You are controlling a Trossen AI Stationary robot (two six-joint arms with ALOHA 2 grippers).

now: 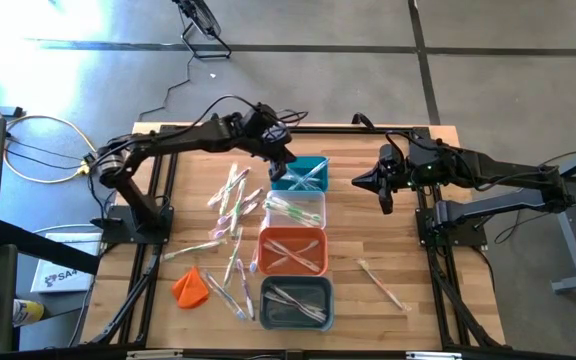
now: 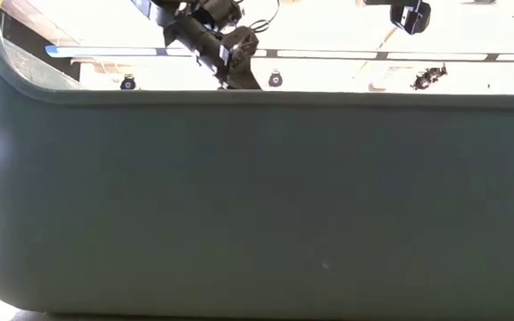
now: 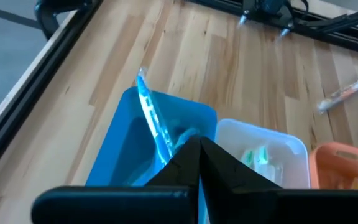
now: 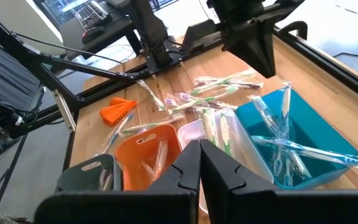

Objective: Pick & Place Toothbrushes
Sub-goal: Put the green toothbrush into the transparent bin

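- Toothbrushes (image 1: 233, 205) lie in a loose heap on the wooden worktop (image 1: 388, 180), toward its left side beside a line of four bins, with more of them inside each bin.
- Bins run in one row from the far edge toward the near edge: a teal bin (image 1: 301, 173), a clear bin (image 1: 295, 209), an orange bin (image 1: 293, 250) and a grey bin (image 1: 296, 303).
- Left hand (image 1: 280, 162) hangs over the far left corner of the teal bin, fingers pressed together; in its wrist view a clear-blue toothbrush (image 3: 153, 117) leans against that bin's wall just in front of the fingertips, and whether the fingers pinch it cannot be told.
- Right hand (image 1: 361, 181) hovers above bare worktop to the right of the teal bin, well apart from it, fingers together and carrying nothing.
- One toothbrush (image 1: 381, 284) lies alone on the right side of the worktop, toward the near edge.
- Small orange lump (image 1: 190, 286) sits near the near left corner, just beside the lower end of the heap.
- Low view is almost wholly filled by the dark wall of the grey bin, with parts of the arms showing above its rim.
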